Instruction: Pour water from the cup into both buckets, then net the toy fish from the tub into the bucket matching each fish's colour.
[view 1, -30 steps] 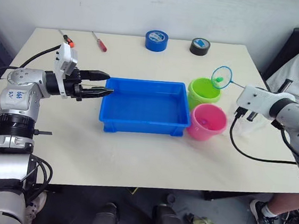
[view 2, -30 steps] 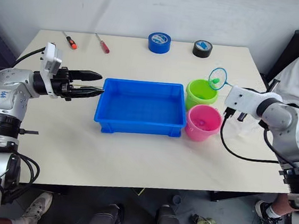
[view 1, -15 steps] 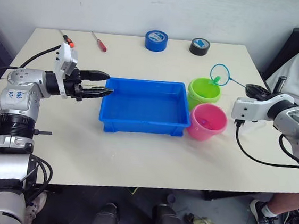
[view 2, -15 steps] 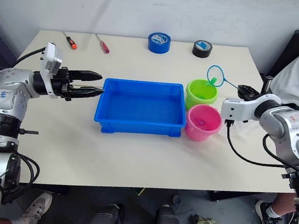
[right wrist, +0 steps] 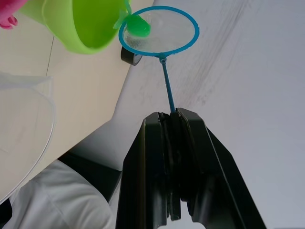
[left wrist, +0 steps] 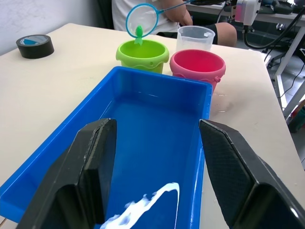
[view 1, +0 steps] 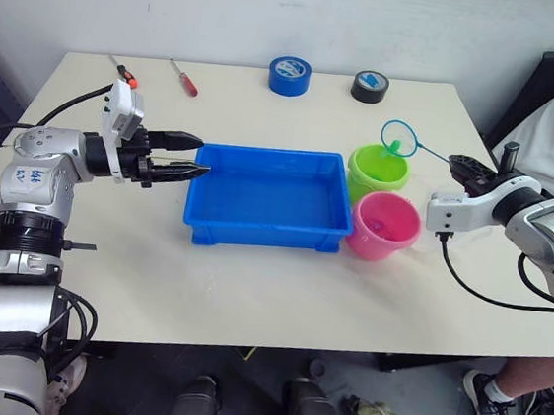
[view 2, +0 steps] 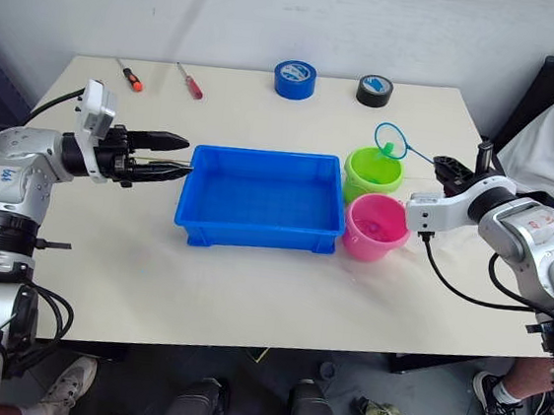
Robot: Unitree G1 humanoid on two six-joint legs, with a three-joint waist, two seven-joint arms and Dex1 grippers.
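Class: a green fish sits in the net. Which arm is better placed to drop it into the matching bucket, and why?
Right. Its gripper is shut on the net, which is poised over the green bucket; the left gripper is open beside the tub.

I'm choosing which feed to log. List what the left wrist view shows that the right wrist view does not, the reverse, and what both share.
Left wrist alone: the blue tub, the open left gripper.
Right wrist alone: the right gripper shut on the net's handle.
Shared: the net with a green fish in it by the green bucket, plus the pink bucket and clear cup.
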